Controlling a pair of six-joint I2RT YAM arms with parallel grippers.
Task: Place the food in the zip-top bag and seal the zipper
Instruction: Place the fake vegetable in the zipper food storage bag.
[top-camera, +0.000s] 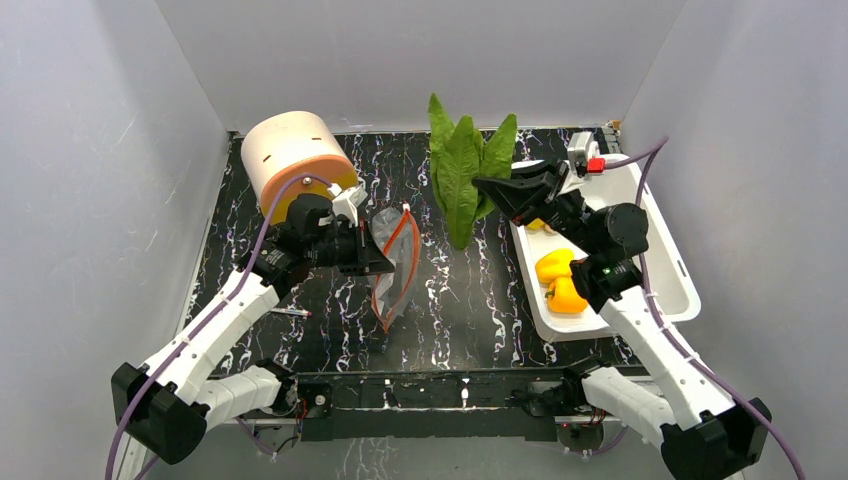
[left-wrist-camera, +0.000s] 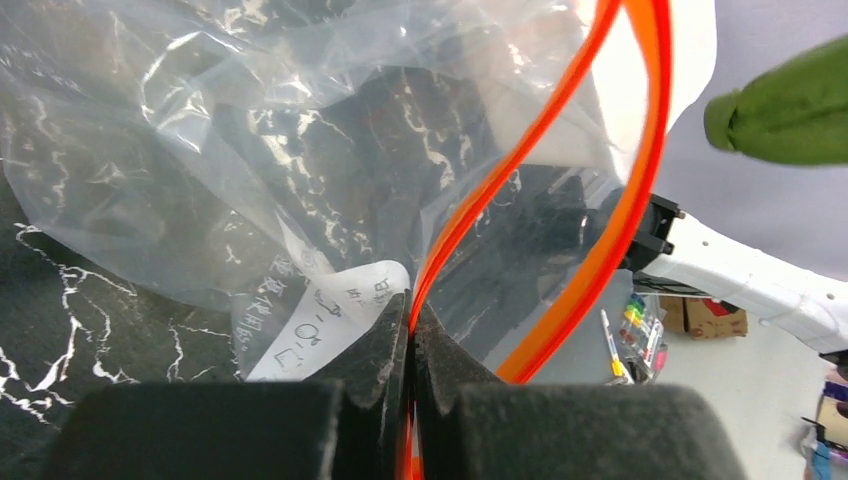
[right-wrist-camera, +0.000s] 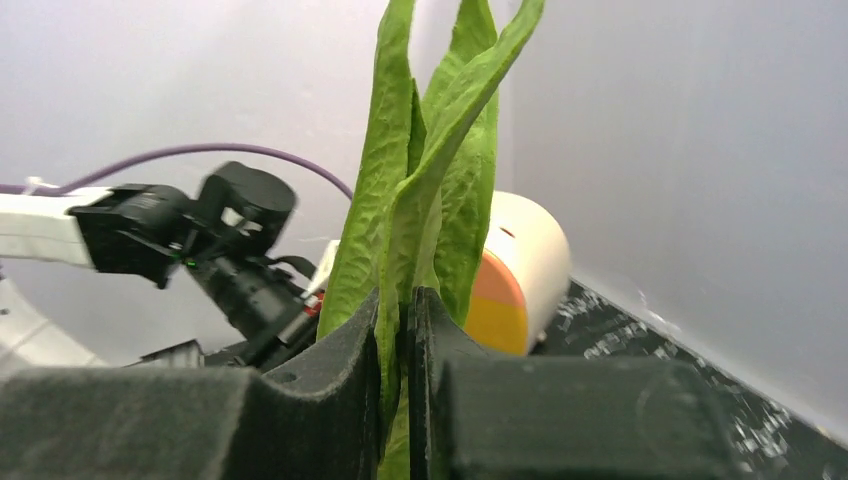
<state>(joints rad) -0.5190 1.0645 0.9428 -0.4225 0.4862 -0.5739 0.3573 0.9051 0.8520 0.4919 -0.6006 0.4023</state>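
The clear zip-top bag (top-camera: 392, 262) hangs above the dark marbled table with its mouth gaping; its red-orange zipper (top-camera: 398, 232) runs in a loop around the opening. My left gripper (top-camera: 377, 252) is shut on the zipper strip (left-wrist-camera: 470, 215) at the bag's near edge (left-wrist-camera: 250, 150). My right gripper (top-camera: 490, 190) is shut on the long green leaf (top-camera: 460, 165) and holds it upright in the air, right of the bag; it shows between the fingers in the right wrist view (right-wrist-camera: 420, 190). Two yellow bell peppers (top-camera: 560, 280) lie in the white tub (top-camera: 668, 265).
A large cream cylinder with an orange and yellow face (top-camera: 297, 158) lies at the back left, behind the left arm. The white tub fills the right side. Grey walls enclose the table. A small pen-like object (top-camera: 290, 313) lies by the left arm.
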